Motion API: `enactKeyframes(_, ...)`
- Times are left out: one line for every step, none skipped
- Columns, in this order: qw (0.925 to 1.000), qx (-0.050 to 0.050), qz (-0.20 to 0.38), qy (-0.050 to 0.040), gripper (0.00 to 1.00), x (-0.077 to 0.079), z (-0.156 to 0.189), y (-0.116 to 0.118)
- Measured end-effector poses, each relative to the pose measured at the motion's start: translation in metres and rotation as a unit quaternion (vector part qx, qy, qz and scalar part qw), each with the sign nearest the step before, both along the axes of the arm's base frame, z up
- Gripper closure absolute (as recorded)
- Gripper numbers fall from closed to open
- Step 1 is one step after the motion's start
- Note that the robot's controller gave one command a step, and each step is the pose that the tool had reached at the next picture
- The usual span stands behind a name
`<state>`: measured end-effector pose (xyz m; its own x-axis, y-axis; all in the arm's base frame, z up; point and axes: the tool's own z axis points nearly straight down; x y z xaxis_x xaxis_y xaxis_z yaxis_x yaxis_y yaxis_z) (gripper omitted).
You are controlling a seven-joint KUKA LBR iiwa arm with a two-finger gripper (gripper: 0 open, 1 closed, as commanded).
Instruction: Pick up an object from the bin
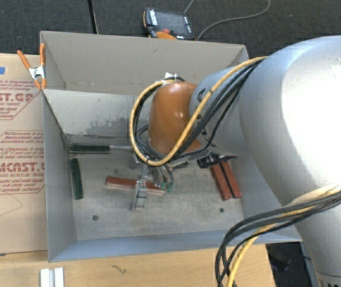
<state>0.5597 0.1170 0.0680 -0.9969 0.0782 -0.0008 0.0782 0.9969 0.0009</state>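
Looking down, camera view: the pincer (140,195) sits low on the middle of the floor of the bin (158,58), at the right end of a flat red-brown bar (120,183).
Pincer state: cannot tell whether it is open or closed, nor whether it touches the bar.
Where the likely thing lies: the red-brown bar lies flat and crosswise, mid-floor, well apart from the walls and from everything else.
How it should handle: it looks stiff, thin and light. It is probably smooth, so it could slide or pivot if taken at one end only.
Where to take hold: across its narrow width, nearer its middle than its tip, so that it hangs level.
Count, red-brown: two, the thin bar and a thicker red-brown block (226,180) lying near the right wall.
Count, dark green: two, a dark green strip (76,178) lying along the left wall and a dark green rod (90,149) at the foot of the back wall.
Count, black: one small black piece (208,160), just beside the block's upper end. What it is cannot be made out.
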Motion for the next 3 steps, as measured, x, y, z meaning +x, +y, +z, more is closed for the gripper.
enactKeyframes(1.0000,0.000,0.000,-0.0002,1.00,0.000,0.001,0.000)
enactKeyframes(1.0000,0.001,0.000,-0.0037,1.00,0.002,0.087,0.001)
enactKeyframes(1.0000,0.001,0.001,-0.0012,1.00,0.003,0.100,0.002)
